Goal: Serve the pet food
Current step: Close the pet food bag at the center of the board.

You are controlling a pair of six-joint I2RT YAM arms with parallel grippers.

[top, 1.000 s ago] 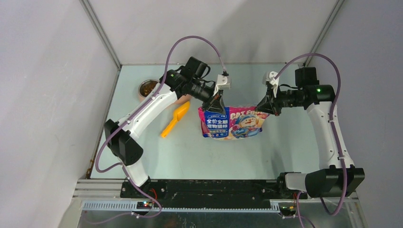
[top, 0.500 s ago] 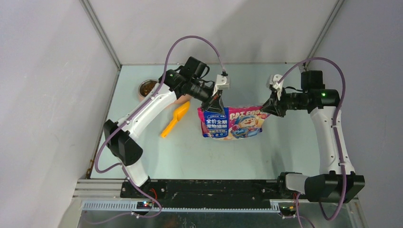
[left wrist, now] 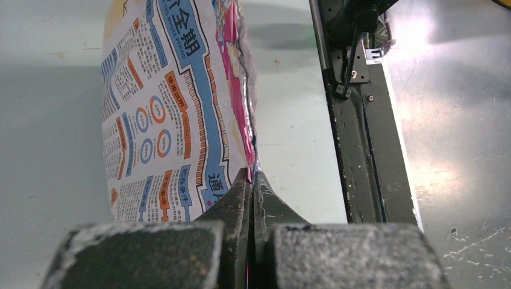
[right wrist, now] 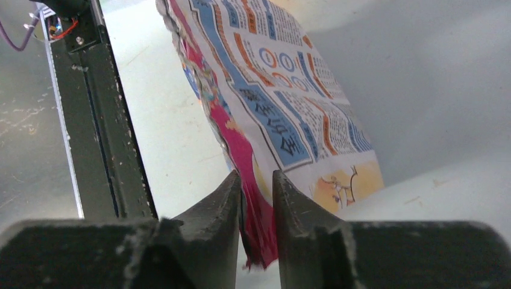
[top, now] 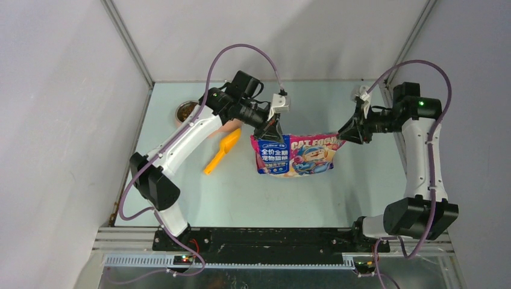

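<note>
Right tool point(top: 346, 135) withdrew; one food bag point(top: 295, 155).

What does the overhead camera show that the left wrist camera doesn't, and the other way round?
Only the top view shows the orange scoop, the bowl with something brown in it, the right gripper and the cartoon-cat front of the cat food bag. Only the left wrist view shows the bag's printed back panel and, close up, the left gripper pinched shut on its edge. Both show the bag, the left gripper, the pale table and the black base rail.
</note>
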